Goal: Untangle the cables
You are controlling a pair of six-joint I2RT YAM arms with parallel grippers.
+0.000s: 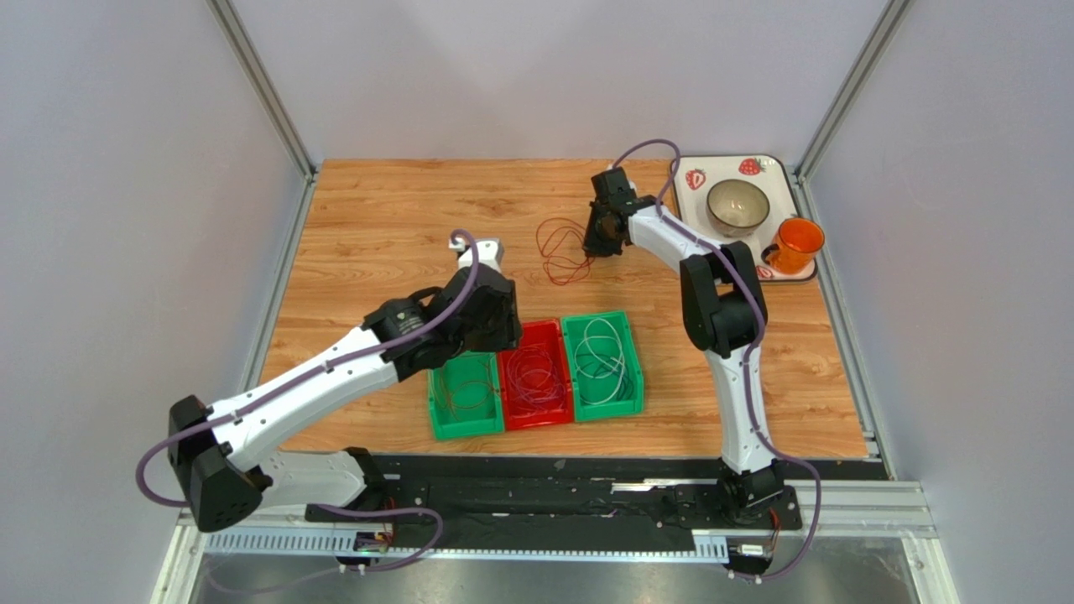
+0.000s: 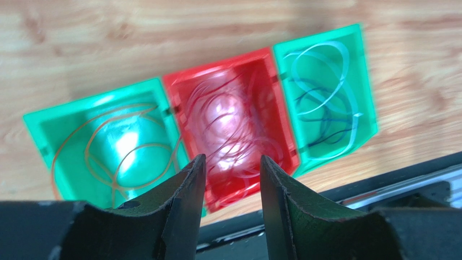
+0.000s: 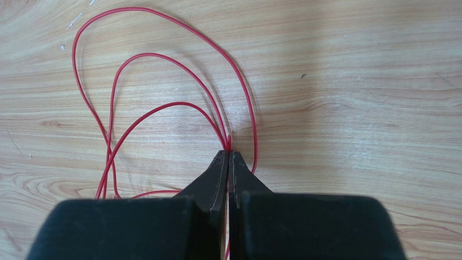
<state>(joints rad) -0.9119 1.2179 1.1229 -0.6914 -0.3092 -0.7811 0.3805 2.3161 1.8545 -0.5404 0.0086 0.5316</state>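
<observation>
- Cables (image 1: 562,252): red loops (image 3: 152,54) lie on the far worktop (image 1: 378,214); the others sit sorted in three bins (image 1: 530,330), near centre.
- Right hand (image 3: 228,154) is clamped on the red loops; left hand (image 2: 230,162) hovers over the bins, apart and empty.
- Likely step: taking the red loops to a bin; next, lift without snagging.

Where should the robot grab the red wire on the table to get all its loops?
Grip the red wire where its loops bunch together, coming down from above. The strands lie flat on the table and are very thin, so one pinch at that meeting point should catch several. The right gripper is shut on it there.
</observation>
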